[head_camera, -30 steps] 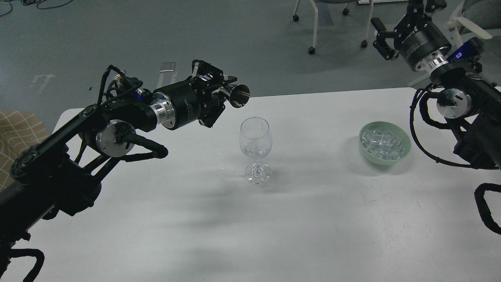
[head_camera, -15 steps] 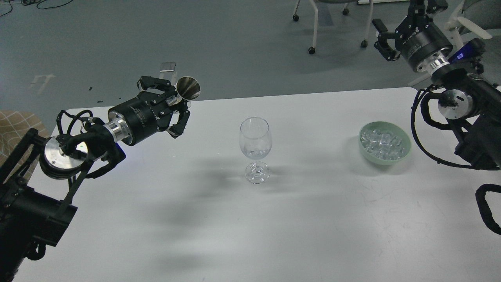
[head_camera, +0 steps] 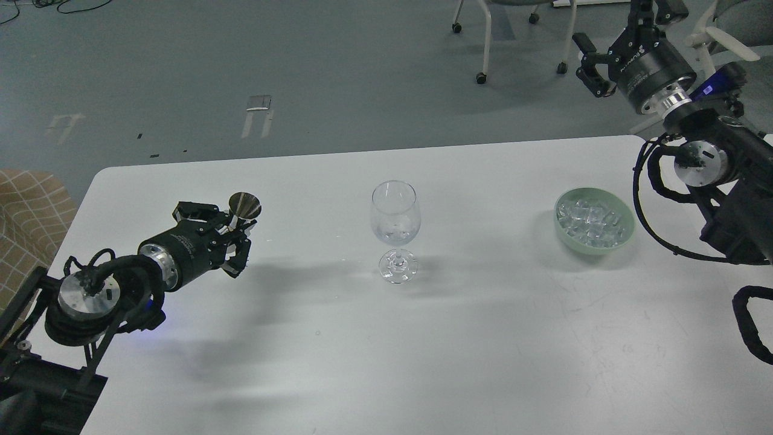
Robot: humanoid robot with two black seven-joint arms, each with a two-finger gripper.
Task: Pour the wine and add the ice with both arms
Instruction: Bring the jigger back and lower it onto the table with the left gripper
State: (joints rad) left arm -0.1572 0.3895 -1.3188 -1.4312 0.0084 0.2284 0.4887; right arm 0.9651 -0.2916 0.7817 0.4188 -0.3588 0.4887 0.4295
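A clear wine glass (head_camera: 394, 217) stands upright at the middle of the white table (head_camera: 483, 338). A small amount of clear wine (head_camera: 395, 234) lies at the bottom of its bowl. My left gripper (head_camera: 234, 232) is shut on a small metal cone-shaped cup (head_camera: 244, 206), held mouth-up low over the table's left part, well left of the glass. A pale green bowl (head_camera: 622, 238) at the right holds several ice cubes (head_camera: 592, 219). My right gripper (head_camera: 625, 33) is open and empty, high above the table's far right corner.
Chair legs on castors (head_camera: 483, 72) stand on the grey floor beyond the table. A tan checked cushion (head_camera: 27, 211) lies off the table's left edge. My right arm's links and cables (head_camera: 718, 199) hang by the right edge, close to the bowl.
My left arm has swung the metal cup from a tipped pose by the glass's rim back to the left and down, turning it mouth-up. The right arm has barely moved.
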